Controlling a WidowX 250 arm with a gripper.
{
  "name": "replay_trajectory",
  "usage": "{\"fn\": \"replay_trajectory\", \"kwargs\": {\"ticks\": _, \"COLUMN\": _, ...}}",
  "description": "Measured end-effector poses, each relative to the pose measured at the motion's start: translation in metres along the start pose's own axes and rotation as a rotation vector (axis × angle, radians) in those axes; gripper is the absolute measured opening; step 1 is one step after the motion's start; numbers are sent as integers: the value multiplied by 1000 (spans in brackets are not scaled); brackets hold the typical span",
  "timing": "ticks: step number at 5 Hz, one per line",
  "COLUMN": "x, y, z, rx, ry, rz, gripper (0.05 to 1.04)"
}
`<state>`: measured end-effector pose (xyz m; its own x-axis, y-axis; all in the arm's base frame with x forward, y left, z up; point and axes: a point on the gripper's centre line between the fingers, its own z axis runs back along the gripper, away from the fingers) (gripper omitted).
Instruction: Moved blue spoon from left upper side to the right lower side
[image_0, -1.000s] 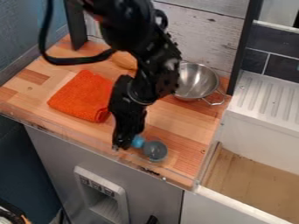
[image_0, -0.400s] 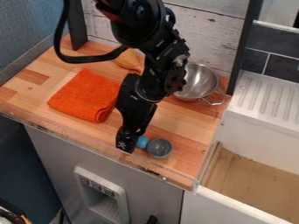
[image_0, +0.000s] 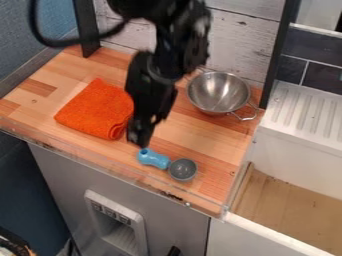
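Observation:
The black gripper hangs over the front middle of the wooden counter, just above and behind the handle end of the spoon. The spoon has a light blue handle and a round grey bowl; it lies near the counter's front edge, bowl toward the lower right. Its whole handle shows, the very tip close under the gripper. Whether the two touch is unclear.
An orange folded cloth lies left of the gripper. A metal colander stands at the back right. A clear rim runs along the front edge, and a white sink adjoins on the right.
The gripper has risen and moved back from the spoon, uncovering its blue handle. The spoon's bowl shifted slightly right at first, then stayed put. More of the colander shows.

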<state>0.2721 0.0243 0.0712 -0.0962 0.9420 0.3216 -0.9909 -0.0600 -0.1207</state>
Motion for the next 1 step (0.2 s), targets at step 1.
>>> {"fn": "replay_trajectory", "kwargs": {"ticks": 1, "x": 10, "y": -12, "z": 23, "rx": -67, "ry": -56, "rz": -40, "gripper": 1001}}
